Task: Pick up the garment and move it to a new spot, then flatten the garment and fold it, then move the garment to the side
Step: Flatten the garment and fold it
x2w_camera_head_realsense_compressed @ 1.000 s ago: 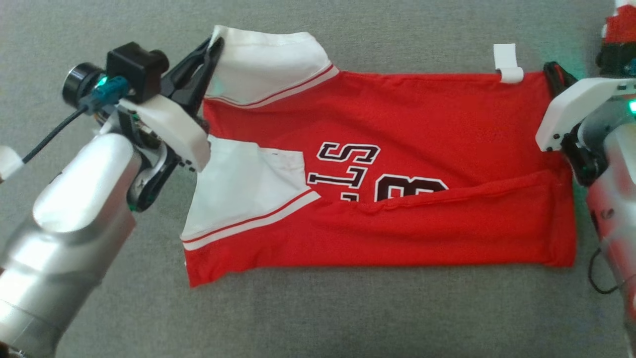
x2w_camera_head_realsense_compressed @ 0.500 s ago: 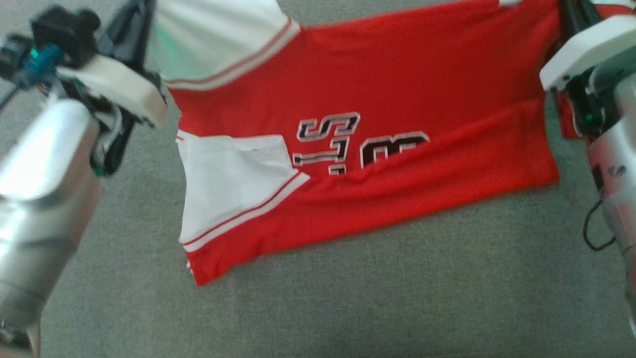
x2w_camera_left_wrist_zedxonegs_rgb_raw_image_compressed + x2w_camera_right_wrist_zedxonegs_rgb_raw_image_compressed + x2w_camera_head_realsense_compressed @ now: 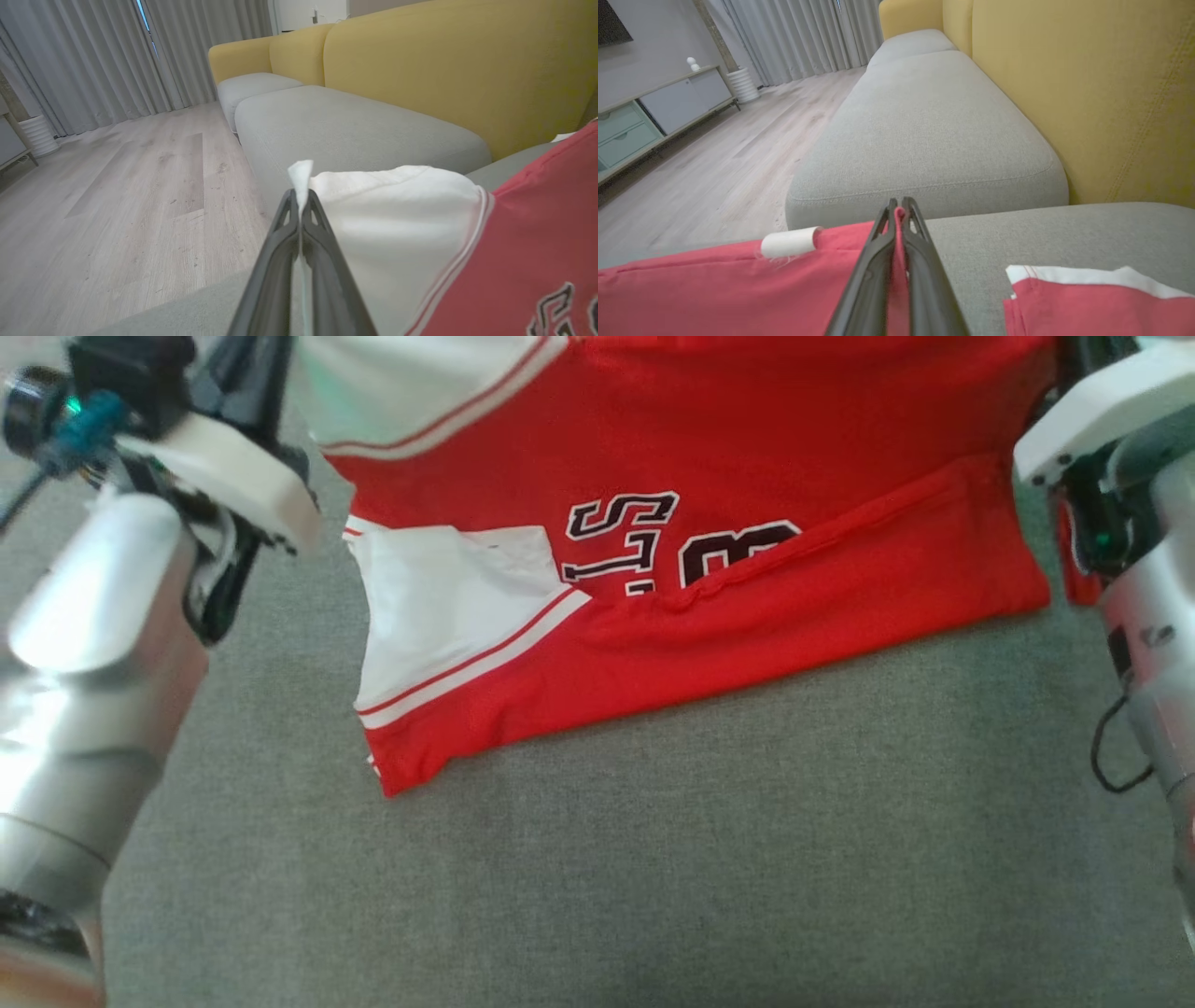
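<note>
The garment [image 3: 747, 429] is a red jersey with white sleeves and dark lettering, stretched across the grey cushion [image 3: 653, 859] between my two arms. My left gripper [image 3: 299, 199] is shut on the edge of a white sleeve [image 3: 397, 210]; in the head view it sits at the upper left [image 3: 254, 362]. My right gripper [image 3: 899, 206] is shut on the red hem [image 3: 738, 284] beside a white tag [image 3: 789, 241]; in the head view it is at the upper right [image 3: 1074, 364]. The jersey's far edge runs off the top of the head view, while its near edge rests on the cushion.
Behind the grey seat cushions [image 3: 924, 121] rises a yellow sofa back [image 3: 1087, 84]. Wooden floor [image 3: 117, 186], grey curtains [image 3: 93, 56] and a low cabinet [image 3: 654, 112] lie beyond. Another piece of red and white cloth [image 3: 1092, 298] lies right of my right gripper.
Both grippers, shut on the jersey, have carried its far edge up and out of the head view's top. The near edge has slid away from me, baring more grey cushion.
</note>
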Tool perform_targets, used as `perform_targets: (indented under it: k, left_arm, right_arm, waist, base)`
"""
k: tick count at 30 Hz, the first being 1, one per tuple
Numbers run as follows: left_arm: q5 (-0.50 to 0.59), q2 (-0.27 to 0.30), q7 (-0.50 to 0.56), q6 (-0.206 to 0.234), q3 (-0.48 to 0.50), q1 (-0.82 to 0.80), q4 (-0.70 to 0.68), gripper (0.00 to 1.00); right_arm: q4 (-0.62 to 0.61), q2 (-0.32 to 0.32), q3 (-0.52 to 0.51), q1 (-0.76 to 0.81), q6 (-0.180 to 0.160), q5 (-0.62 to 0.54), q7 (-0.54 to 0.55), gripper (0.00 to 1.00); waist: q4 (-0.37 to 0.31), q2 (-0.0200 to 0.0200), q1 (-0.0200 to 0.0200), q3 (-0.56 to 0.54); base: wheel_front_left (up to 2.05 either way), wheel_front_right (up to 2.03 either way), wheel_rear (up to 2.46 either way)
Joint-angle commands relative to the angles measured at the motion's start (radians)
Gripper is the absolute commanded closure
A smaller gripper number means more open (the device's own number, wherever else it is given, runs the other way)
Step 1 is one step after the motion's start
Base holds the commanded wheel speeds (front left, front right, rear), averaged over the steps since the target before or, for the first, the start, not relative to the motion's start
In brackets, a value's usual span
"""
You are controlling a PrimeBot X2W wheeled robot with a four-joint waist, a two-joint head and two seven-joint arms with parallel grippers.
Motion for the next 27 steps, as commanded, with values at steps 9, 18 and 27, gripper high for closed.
perform_targets:
  k: [9,18,27]
  left_arm:
    - [-0.091,0.106,0.110,-0.042,-0.068,0.156,-0.180,1.00]
    - [-0.238,0.272,0.357,-0.044,-0.164,0.319,-0.490,1.00]
    - [-0.296,0.348,0.486,-0.038,-0.207,0.376,-0.637,1.00]
  right_arm:
    - [-0.004,-0.091,0.112,0.130,0.007,0.091,0.120,1.00]
    - [-0.061,-0.207,0.231,0.241,0.007,0.185,0.297,1.00]
    - [-0.139,-0.281,0.333,0.270,0.007,0.246,0.436,1.00]
  waist:
    - [0.038,0.0000,-0.0001,-0.099]
    - [0.055,0.0000,-0.0001,-0.146]
    - [0.044,0.0000,-0.0001,-0.142]
  base:
    - [0.00,0.00,0.00]
    - [0.00,0.00,0.00]
    - [0.00,0.00,0.00]
